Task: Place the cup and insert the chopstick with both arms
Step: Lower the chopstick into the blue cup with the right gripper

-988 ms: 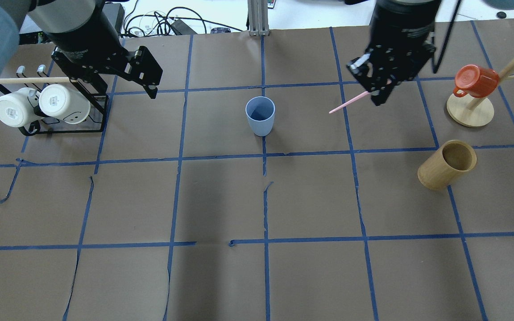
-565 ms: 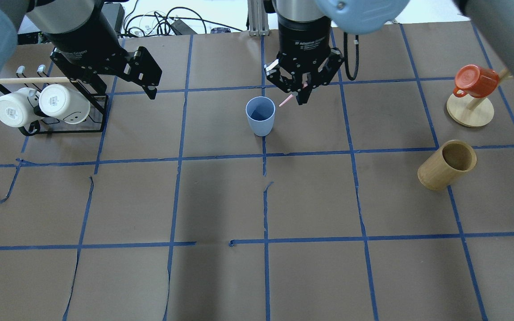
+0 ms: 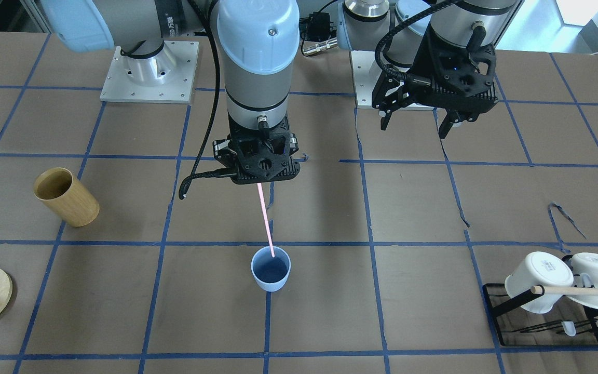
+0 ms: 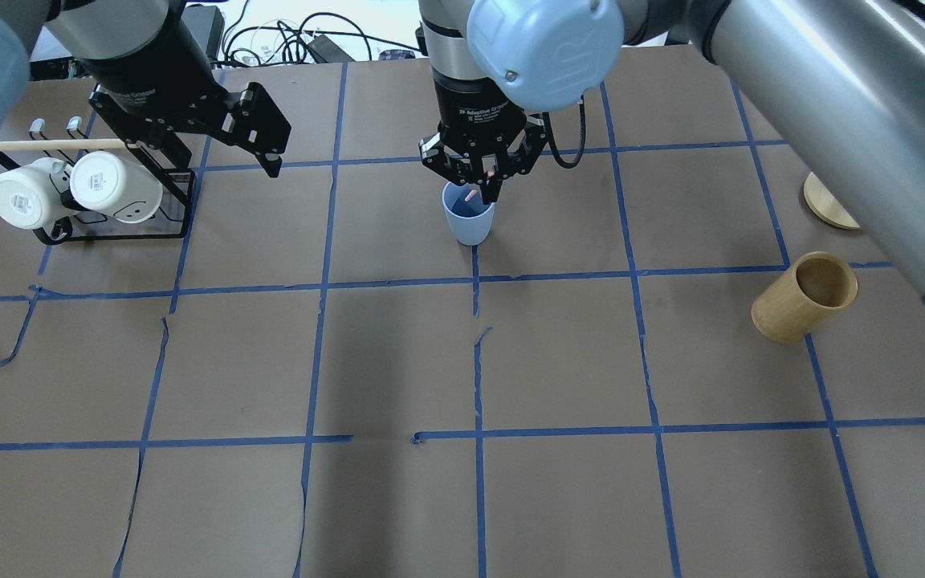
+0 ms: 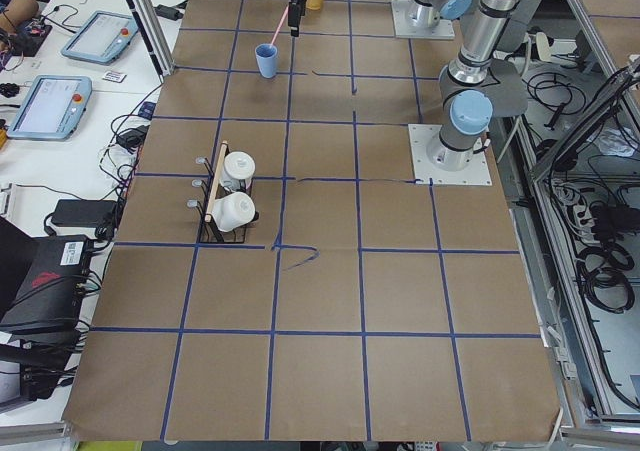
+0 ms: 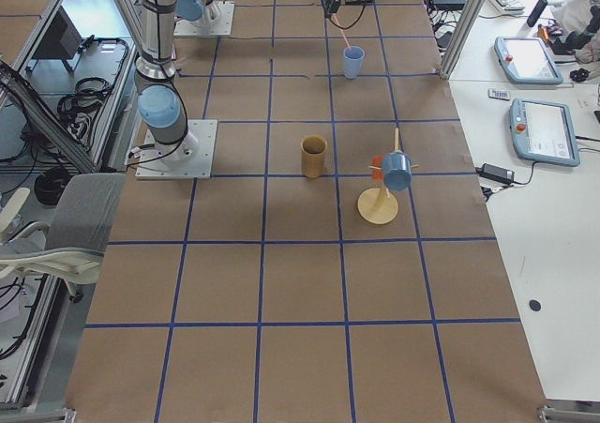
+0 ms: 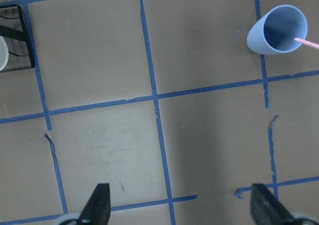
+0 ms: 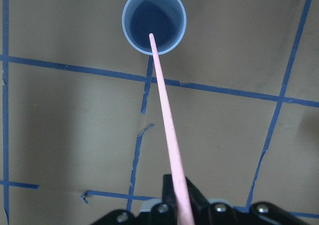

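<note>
Chopstick [image 3: 266, 221] poised over the cup [image 3: 270, 278]
The right gripper [image 4: 484, 183] clamps its fingers on the chopstick, whose tip sits at the mouth of the upright cup mid-worktop [image 3: 382, 311]; the left gripper [image 3: 414, 127] holds its fingers apart, empty.

The desk [image 4: 398, 361] is covered in brown paper, gridded with blue tape that is torn in spots. The light-blue cup [image 4: 469, 225] stands below the right tool [image 4: 483, 183]. A tan wooden cup [image 4: 800, 301] and a round wooden stand base [image 4: 828, 210] sit well off to that tool's right. A black mug rack [image 4: 125, 237] stands off to the left tool's [image 3: 414, 127] outer side.
</note>
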Tool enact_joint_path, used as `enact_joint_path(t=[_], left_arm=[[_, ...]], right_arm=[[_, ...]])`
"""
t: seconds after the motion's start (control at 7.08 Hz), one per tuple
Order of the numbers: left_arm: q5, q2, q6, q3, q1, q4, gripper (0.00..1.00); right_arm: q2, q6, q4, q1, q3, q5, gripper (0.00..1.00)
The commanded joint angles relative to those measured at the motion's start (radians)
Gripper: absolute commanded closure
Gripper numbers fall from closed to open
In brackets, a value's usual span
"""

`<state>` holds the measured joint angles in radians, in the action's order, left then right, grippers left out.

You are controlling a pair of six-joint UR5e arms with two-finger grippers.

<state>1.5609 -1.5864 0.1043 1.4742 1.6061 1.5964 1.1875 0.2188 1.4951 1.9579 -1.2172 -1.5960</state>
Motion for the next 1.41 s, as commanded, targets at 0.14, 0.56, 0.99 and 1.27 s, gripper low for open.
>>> enact_joint_path(t=[0.14, 0.56, 0.99, 1.27], left_arm=[[-0.004, -0.003, 0.0, -0.005, 0.0, -0.006, 0.0], [-0.004, -0.003, 0.0, -0.005, -0.002, -0.007, 0.0], [-0.002, -0.003, 0.0, -0.005, -0.011, -0.007, 0.0], [-0.002, -0.003, 0.0, -0.005, -0.011, -0.007, 0.0]], right_arm=[[-0.066, -0.004, 0.037, 0.004, -0.007, -0.013, 0.94], [-0.078, 0.004, 0.046, 0.004, -0.018, 0.002, 0.91], [-0.101, 0.005, 0.079, 0.004, -0.022, 0.001, 0.61], [-0.1, 0.004, 0.088, 0.004, -0.025, -0.001, 0.34]])
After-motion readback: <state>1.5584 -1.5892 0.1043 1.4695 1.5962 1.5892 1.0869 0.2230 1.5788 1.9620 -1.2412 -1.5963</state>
